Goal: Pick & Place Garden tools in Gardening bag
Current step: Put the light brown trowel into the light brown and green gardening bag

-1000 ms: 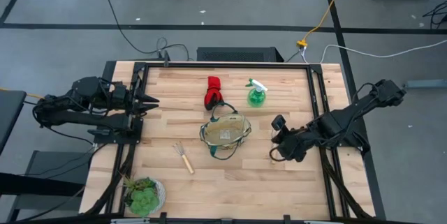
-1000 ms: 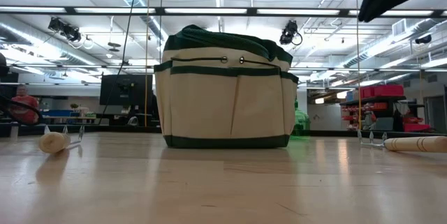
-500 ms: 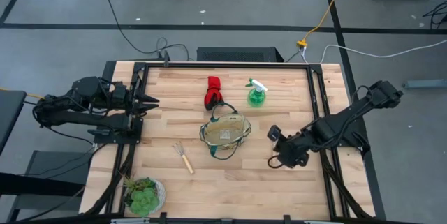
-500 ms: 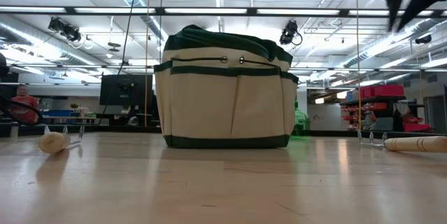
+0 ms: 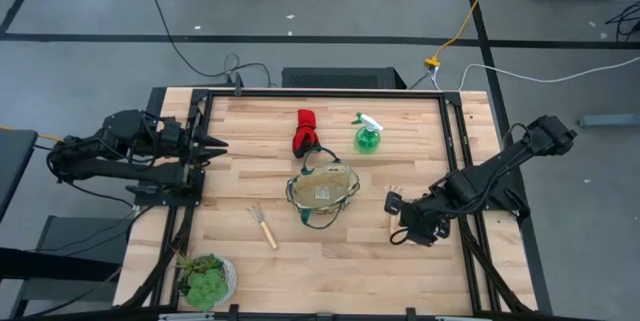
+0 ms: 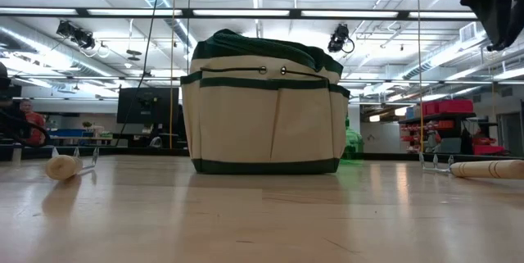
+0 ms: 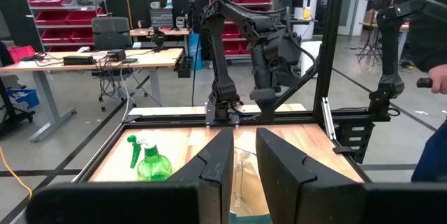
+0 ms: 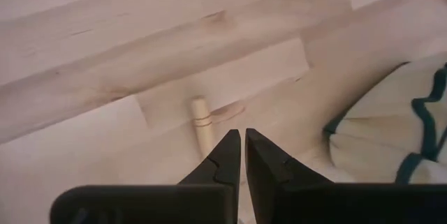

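The tan gardening bag (image 5: 323,189) with a dark green rim stands upright mid-table (image 6: 262,115). The red-and-black gloves (image 5: 303,131) and the green spray bottle (image 5: 367,137) are on the table beyond it. One rake (image 5: 263,226) lies to the bag's near left. The other rake (image 6: 483,167) lies to the bag's right, partly hidden by my arm in the high view. My right gripper (image 5: 405,223) is shut and hovers above that rake's wooden handle (image 8: 202,121), well clear of the table (image 6: 495,5). My left gripper (image 5: 215,144) waits at the table's left edge, its fingers a little apart (image 7: 244,155).
A green plant in a white pot (image 5: 205,279) stands at the near left corner. Black frame rails (image 5: 455,151) run along the table's sides. A person shows in the room beyond the table (image 6: 29,120). There is bare wood between the bag and the right rail.
My right gripper has moved a little toward the table's near edge, over the right-hand rake, and has turned about its wrist. The tools and the bag have kept still.
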You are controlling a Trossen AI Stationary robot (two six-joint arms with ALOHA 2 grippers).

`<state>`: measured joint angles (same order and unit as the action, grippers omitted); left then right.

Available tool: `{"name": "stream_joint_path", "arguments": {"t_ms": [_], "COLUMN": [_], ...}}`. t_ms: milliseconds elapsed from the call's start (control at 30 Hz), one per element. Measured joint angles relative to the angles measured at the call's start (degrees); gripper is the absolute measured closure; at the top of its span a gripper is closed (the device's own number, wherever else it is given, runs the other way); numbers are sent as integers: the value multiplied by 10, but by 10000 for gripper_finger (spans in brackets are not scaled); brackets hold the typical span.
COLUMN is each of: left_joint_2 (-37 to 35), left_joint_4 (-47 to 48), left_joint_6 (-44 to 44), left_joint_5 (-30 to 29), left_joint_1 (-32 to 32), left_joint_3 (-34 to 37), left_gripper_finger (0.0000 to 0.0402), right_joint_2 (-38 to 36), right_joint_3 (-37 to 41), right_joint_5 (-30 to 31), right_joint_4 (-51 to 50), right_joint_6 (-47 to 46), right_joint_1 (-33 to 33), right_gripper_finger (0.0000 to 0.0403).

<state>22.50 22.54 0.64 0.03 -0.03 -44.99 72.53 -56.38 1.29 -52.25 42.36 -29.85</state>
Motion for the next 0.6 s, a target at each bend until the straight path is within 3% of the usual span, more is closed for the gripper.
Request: {"name": "stream_joint_path", "arguments": {"t_ms": [200, 600], "left_joint_2": [0, 0], "left_joint_4": [0, 0], "left_joint_6": [0, 0], "left_joint_5": [0, 0], "left_joint_1": [0, 0], "left_joint_3": [0, 0], "left_gripper_finger": [330, 330], "right_joint_2": [0, 2], "right_joint_3": [0, 1], "right_joint_5": [-36, -38], "right_joint_4": [-6, -8], "right_joint_6": [1, -23], "right_joint_1": [0, 2], "right_gripper_finger": [376, 376]}}
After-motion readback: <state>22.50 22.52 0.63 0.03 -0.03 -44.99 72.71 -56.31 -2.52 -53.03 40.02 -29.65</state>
